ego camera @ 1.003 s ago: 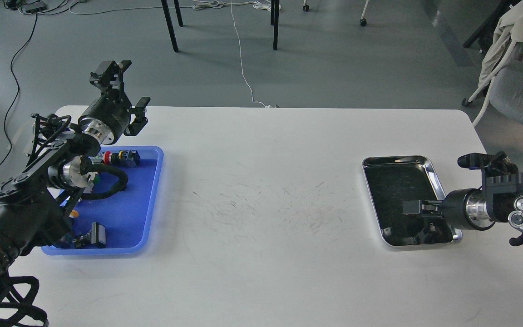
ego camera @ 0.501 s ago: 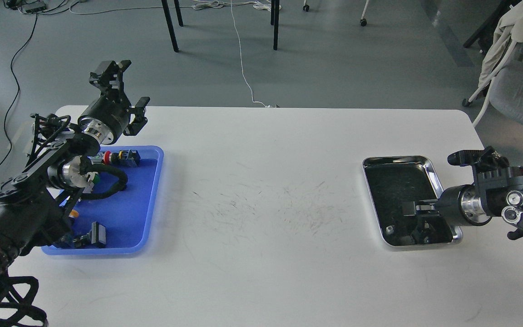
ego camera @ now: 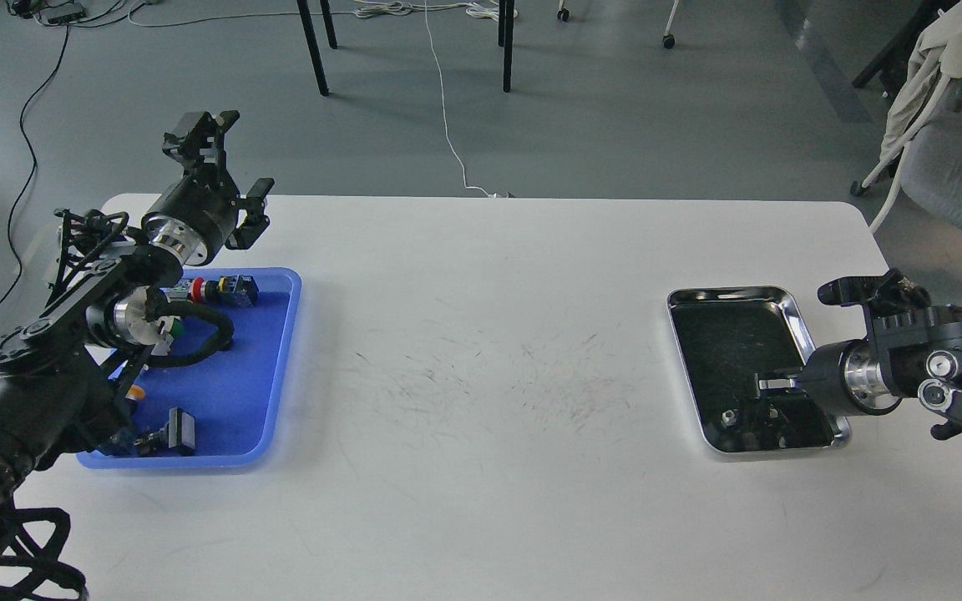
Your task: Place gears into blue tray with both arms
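Observation:
The blue tray (ego camera: pixel 235 380) lies at the table's left end and holds switch parts. My left gripper (ego camera: pixel 229 163) hangs open above the tray's far edge, with nothing between its widely spread fingers. At the right, my right gripper (ego camera: pixel 769 392) reaches low over the near right corner of a steel tray (ego camera: pixel 792 321). Its fingers blend with the dark reflective bottom, so their state is unclear. A tiny round bright spot (ego camera: pixel 727 415) near the steel tray's front left is a reflection of my gripper. No gears can be made out.
Inside the blue tray are a red-capped switch (ego camera: pixel 199 290), a black blocky part (ego camera: pixel 178 433) and my left arm's cable loop (ego camera: pixel 212 334). The white table (ego camera: pixel 489 351) has scuff marks at its middle. A chair (ego camera: pixel 957 167) stands beyond the right edge.
My right arm has barely moved, so its gripper still sits over the steel tray's near right part. The left arm has barely moved.

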Motion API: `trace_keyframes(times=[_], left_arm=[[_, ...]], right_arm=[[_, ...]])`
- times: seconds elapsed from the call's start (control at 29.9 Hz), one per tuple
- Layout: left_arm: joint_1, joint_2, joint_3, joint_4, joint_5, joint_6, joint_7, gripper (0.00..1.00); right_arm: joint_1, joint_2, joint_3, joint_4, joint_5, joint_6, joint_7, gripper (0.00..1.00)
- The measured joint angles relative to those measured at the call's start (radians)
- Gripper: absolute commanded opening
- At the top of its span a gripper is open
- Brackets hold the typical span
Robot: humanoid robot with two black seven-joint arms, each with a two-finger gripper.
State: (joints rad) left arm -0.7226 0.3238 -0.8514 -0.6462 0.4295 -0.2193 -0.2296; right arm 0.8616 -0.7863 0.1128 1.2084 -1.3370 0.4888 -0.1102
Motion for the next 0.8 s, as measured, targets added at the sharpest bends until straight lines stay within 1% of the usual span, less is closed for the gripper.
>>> trace_keyframes(times=[0.07, 0.37, 0.53, 0.63, 0.74, 0.8], left_arm=[[0.0, 0.0, 0.0, 0.0, 0.0, 0.0, 0.0, 0.98], [0.0, 0.0, 0.0, 0.002, 0.0, 0.0, -0.014, 0.98], [0.0, 0.001, 0.0, 0.002, 0.0, 0.001, -0.014, 0.98], [0.0, 0.004, 0.0, 0.002, 0.0, 0.001, -0.014, 0.98], [-0.003, 0.005, 0.0, 0.002, 0.0, 0.001, -0.014, 0.98], [-0.005, 0.006, 0.0, 0.002, 0.0, 0.002, -0.014, 0.98]], right_arm=[[0.0, 0.001, -0.003, -0.002, 0.0, 0.0, 0.0, 0.28], [0.009, 0.012, -0.004, -0.013, -0.001, 0.0, 0.0, 0.03], [0.035, 0.012, -0.004, -0.009, 0.003, 0.0, 0.006, 0.01], [0.082, 0.012, 0.0, 0.005, 0.015, 0.0, 0.011, 0.01], [0.173, 0.012, 0.005, 0.045, 0.054, 0.0, 0.012, 0.01], [0.255, 0.012, 0.005, 0.062, 0.128, 0.0, 0.005, 0.02]])
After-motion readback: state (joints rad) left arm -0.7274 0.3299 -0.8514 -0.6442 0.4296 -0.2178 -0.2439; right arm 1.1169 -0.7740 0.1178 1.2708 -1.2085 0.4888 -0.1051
